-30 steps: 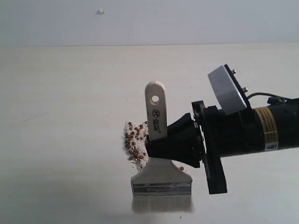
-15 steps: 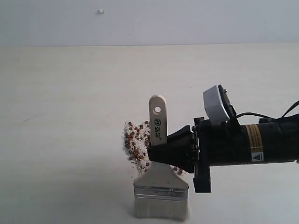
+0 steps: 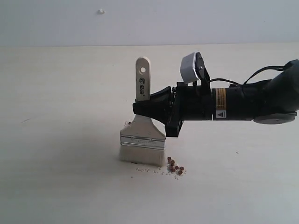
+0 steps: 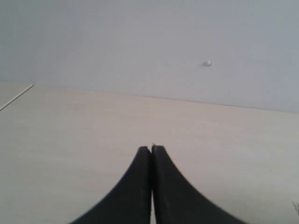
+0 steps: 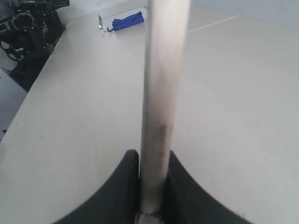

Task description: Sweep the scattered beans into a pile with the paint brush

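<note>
The paint brush [image 3: 142, 135] stands upright on the table, bristles down, with its pale handle [image 5: 161, 93] rising between my right gripper's jaws. My right gripper [image 3: 141, 107] reaches in from the right and is shut on the handle just above the silver ferrule. A small cluster of reddish-brown beans [image 3: 174, 168] with white grains lies just right of the bristles and nearer the camera. Most of the earlier pile is hidden behind the brush head. My left gripper [image 4: 151, 148] is shut on nothing, hovering over bare table, and does not show in the exterior view.
The pale table [image 3: 60, 116] stretches wide on the left. A blue object [image 5: 126, 21] beside a small clear piece lies far off in the right wrist view, near dark equipment [image 5: 28, 28] at the table's edge. A small white speck [image 3: 100, 11] marks the back wall.
My right gripper has carried the brush away from the camera and slightly left, over the spot where the bean pile lay. A few beans and grains now lie exposed by the bristles' right side.
</note>
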Robot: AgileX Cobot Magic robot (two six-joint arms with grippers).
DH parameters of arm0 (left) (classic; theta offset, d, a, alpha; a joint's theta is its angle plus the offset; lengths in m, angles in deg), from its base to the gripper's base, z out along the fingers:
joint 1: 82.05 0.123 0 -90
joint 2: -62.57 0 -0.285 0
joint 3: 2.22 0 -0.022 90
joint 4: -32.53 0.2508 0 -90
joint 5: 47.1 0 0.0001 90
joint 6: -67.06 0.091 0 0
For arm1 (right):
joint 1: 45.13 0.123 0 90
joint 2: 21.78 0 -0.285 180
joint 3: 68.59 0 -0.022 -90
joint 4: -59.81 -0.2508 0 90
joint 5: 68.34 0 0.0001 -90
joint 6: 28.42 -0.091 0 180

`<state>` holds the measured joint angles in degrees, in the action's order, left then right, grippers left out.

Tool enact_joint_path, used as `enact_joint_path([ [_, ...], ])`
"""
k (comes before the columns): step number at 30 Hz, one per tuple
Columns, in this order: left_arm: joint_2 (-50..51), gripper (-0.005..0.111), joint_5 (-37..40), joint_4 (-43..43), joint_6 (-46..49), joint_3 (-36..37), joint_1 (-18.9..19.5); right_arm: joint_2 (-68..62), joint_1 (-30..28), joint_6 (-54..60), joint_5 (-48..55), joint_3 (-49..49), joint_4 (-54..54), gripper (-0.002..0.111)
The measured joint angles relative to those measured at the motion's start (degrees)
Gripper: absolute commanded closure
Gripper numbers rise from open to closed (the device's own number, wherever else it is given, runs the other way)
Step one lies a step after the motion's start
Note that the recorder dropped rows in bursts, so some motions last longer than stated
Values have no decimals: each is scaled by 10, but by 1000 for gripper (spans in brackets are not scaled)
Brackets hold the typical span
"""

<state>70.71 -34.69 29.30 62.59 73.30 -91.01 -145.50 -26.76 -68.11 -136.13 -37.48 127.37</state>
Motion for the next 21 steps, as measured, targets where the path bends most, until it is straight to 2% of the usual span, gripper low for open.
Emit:
enact_joint_path([
  [10, 0, 107, 0, 0, 0, 0, 0, 37, 0, -81, -8, -32, 64, 108],
  [16, 0, 107, 0, 0, 0, 0, 0, 106, 0, -184, -10, -33, 208, 108],
  [21, 0, 107, 0, 0, 0, 0, 0, 121, 0, -224, -14, -30, 310, 108],
])
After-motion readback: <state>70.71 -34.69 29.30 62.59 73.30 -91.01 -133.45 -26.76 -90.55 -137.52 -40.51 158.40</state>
